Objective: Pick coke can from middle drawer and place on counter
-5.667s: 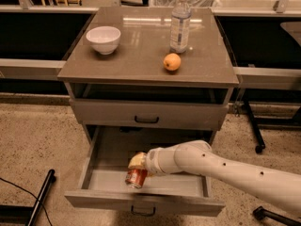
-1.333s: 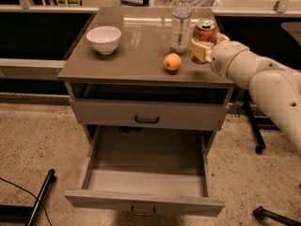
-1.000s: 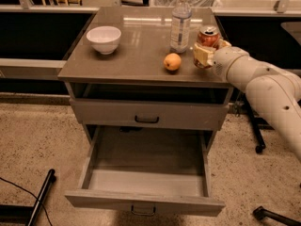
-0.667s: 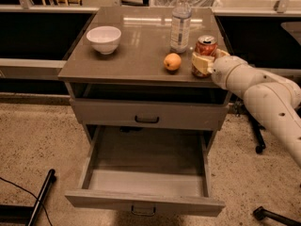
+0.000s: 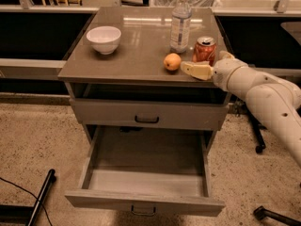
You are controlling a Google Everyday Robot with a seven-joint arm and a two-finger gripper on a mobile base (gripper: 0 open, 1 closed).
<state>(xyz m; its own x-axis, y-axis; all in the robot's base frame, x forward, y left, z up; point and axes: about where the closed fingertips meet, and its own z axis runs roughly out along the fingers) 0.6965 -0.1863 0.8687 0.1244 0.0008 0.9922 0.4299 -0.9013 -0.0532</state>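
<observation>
Speckled tan flooring (image 5: 33,140) is surrounding a grey cabinet, which the single camera view is showing from the front and slightly above. Its glossy grey-brown worktop (image 5: 136,55) is carrying four things. At the far left, a white bowl (image 5: 104,39) is sitting with its opening upward. At the back, right of centre, a clear plastic water bottle (image 5: 180,22) is standing upright. Just nearer than the bottle, close to the right edge, the coke can (image 5: 205,50) is standing upright on the worktop with its silver top facing up. A round orange fruit (image 5: 172,61) is resting just left of the can, apart from both the can and the bottle.

A white robot arm (image 5: 263,95) is reaching in from the right. Its pale end effector (image 5: 196,69) is hanging over the near right edge of the worktop, directly in front of the can's base and overlapping it, with its tip pointing left toward the fruit. The end effector is open and is not gripping the can.

Below the worktop, an upper drawer front (image 5: 146,114) with a dark handle is sitting closed. Beneath it, the middle drawer (image 5: 146,173) is standing open toward the camera, showing its plain grey floor. A dark bar (image 5: 41,197) is lying on the flooring at the near left.
</observation>
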